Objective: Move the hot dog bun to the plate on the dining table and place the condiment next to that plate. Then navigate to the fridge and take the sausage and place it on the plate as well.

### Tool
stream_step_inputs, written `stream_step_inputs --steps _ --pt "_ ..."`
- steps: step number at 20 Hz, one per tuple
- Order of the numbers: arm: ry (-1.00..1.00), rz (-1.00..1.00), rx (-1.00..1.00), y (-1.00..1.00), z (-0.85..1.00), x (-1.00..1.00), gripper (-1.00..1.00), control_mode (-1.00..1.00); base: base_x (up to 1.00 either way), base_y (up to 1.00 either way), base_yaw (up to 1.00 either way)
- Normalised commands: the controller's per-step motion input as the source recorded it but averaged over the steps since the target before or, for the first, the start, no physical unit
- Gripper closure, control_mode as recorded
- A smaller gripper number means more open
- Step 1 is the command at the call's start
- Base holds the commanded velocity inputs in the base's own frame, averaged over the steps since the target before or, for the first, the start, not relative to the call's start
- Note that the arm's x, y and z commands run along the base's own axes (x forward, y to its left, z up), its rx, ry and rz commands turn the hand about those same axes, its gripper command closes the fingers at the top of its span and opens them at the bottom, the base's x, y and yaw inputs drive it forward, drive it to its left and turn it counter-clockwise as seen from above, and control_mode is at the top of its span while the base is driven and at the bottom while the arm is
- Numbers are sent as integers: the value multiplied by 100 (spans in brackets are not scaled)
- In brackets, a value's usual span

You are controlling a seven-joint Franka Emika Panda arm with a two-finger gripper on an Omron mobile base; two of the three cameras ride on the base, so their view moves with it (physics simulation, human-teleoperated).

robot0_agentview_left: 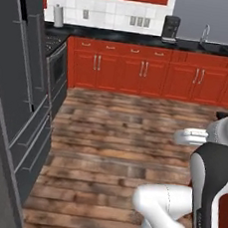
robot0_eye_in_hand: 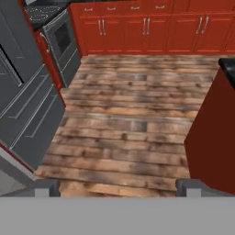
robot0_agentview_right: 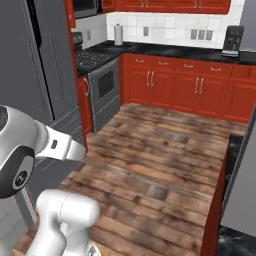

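The step in hand looks like driving to the fridge (robot0_eye_in_hand: 27, 105), which stands closed to the left of the end effector (robot0_eye_in_hand: 118, 187). Its fingers are spread wide, holding nothing. Next, the door must be opened to reach the sausage.

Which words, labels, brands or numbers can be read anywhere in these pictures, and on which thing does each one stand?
None can be read.
A small dark mark on the robot arm is too blurred to read.
The fridge, oven and red cabinets carry no text.
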Motion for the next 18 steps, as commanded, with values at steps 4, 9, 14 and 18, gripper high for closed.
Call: stream_step_inputs --steps 4,9,14,18 --pt "0 0 0 0 0 0 -100 100 100 0 -16" --pt "0 0 0 0 0 0 -100 100 100 0 -3" --pt "0 0 0 0 0 0 -100 100 100 0 10" --pt "0 0 0 0 0 0 -100 100 100 -1 24"
